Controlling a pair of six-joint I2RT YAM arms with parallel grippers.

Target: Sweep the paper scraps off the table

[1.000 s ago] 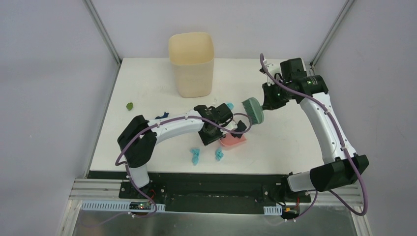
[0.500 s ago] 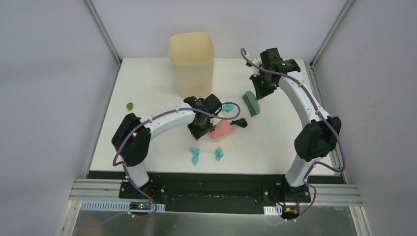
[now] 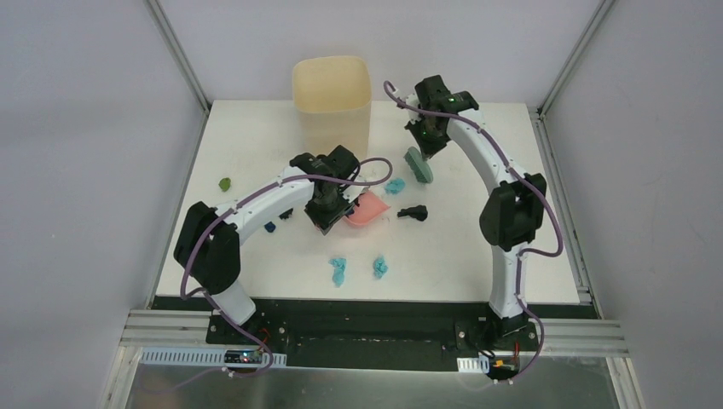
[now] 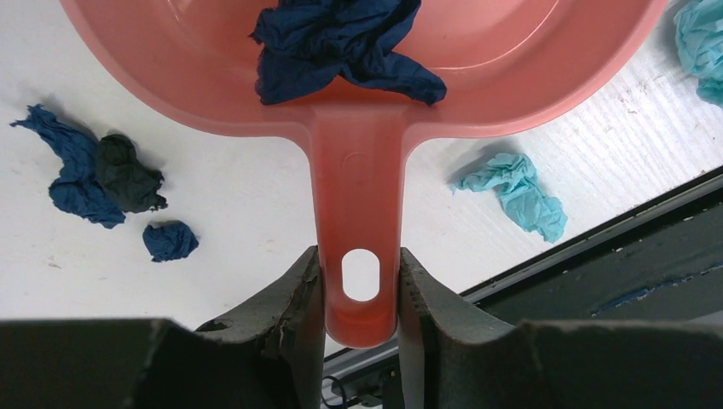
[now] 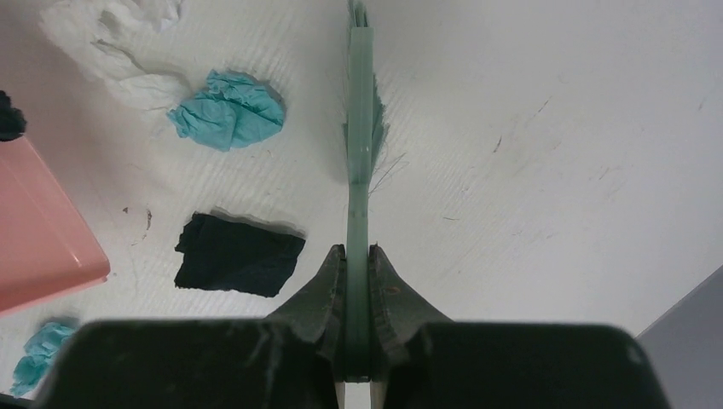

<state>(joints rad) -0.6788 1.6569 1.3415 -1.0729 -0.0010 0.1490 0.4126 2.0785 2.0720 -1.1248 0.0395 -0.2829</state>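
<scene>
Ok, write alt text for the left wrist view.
The left tool grips the handle of a pink dustpan holding a navy paper scrap. A black scrap and a light blue scrap lie on the white table.

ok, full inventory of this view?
bin: one, cream, far side
dustpan: one, pink, mid-table
brush: one, teal, right of bin
light blue scraps: three, one by brush, two near front
navy scraps: three, one in dustpan, two left of it
black scraps: two, one right of dustpan, one among navy
green scrap: one, left edge
white scrap: one, near bin
table: one, white
left arm: jaws clamp dustpan handle
right arm: jaws clamp brush handle
</scene>
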